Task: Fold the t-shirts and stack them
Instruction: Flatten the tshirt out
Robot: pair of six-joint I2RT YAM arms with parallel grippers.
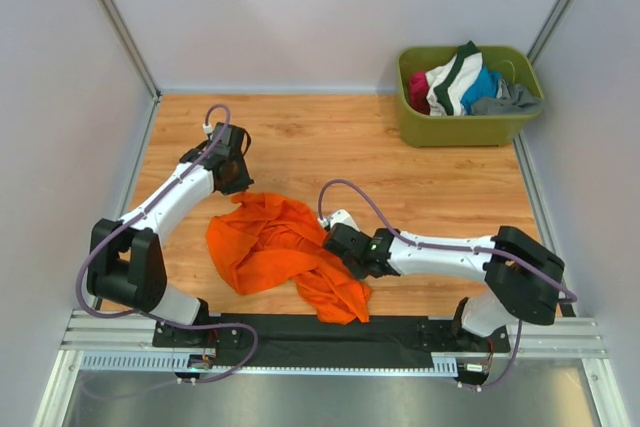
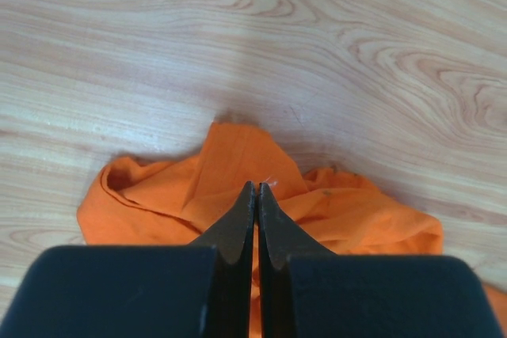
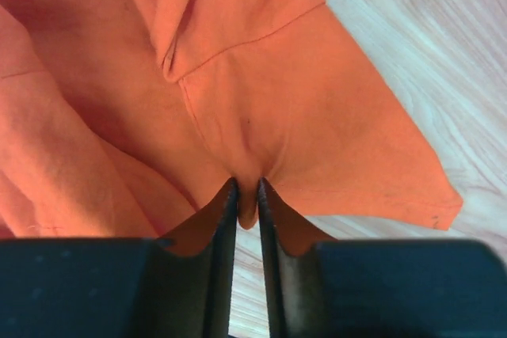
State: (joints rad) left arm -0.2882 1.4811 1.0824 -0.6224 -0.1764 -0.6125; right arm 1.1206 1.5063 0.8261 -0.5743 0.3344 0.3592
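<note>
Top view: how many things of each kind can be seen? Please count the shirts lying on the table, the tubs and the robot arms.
Orange t-shirt on the table: 1
Olive-green tub: 1 (the clothes heaped in it cannot be counted)
Robot arms: 2, left arm and right arm
Total: 4

The orange t-shirt (image 3: 317,100) is cut off by the right wrist view's top and left edges.

One orange t-shirt (image 1: 270,247), one green tub (image 1: 470,129), one left gripper (image 2: 255,191) and one right gripper (image 3: 245,187) are counted; the tub's heaped clothes (image 1: 460,82) cannot be numbered.
</note>
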